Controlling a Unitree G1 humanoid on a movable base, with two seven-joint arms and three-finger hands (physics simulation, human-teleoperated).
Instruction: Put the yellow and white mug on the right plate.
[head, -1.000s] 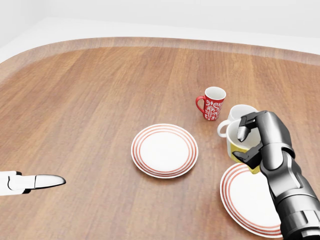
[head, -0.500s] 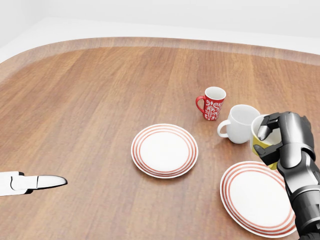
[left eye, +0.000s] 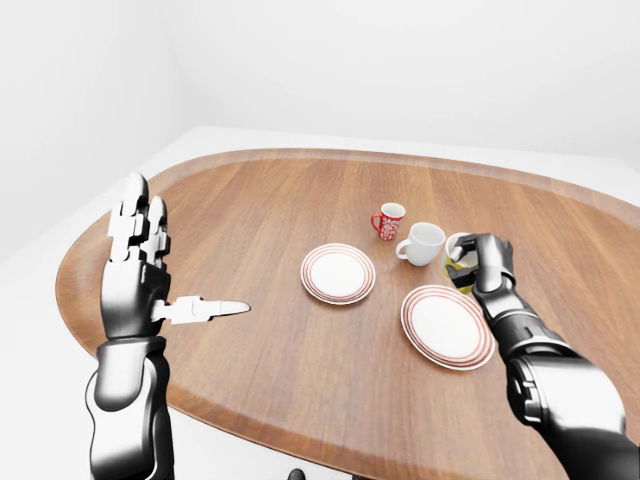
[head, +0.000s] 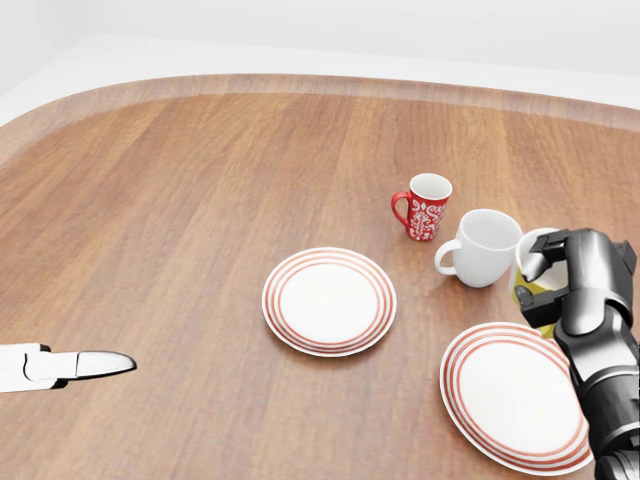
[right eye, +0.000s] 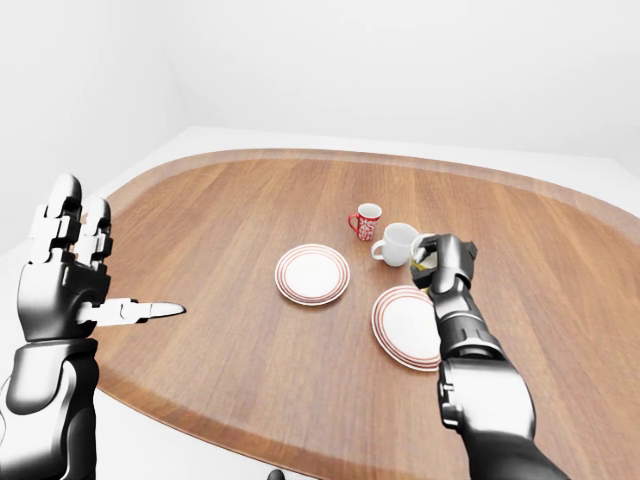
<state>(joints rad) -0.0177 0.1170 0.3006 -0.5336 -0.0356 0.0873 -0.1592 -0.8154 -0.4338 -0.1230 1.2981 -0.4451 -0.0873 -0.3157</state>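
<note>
My right hand (head: 560, 285) is shut on the yellow and white mug (head: 530, 290), holding it just above the table at the upper right rim of the right plate (head: 515, 395). Only the mug's white rim and a strip of yellow side show; the fingers hide most of it. The right plate is white with red rings and has nothing on it. My left hand (left eye: 145, 270) is raised at the left of the left-eye view, open, far from the mug.
A plain white mug (head: 480, 247) stands right beside the held mug on its left. A red patterned mug (head: 425, 206) is above it. A second red-ringed plate (head: 328, 300) lies mid-table. The round wooden table (head: 180, 200) curves away at left.
My right hand has carried the yellow and white mug to the right, from in front of the white mug to its right side, uncovering the right plate.
</note>
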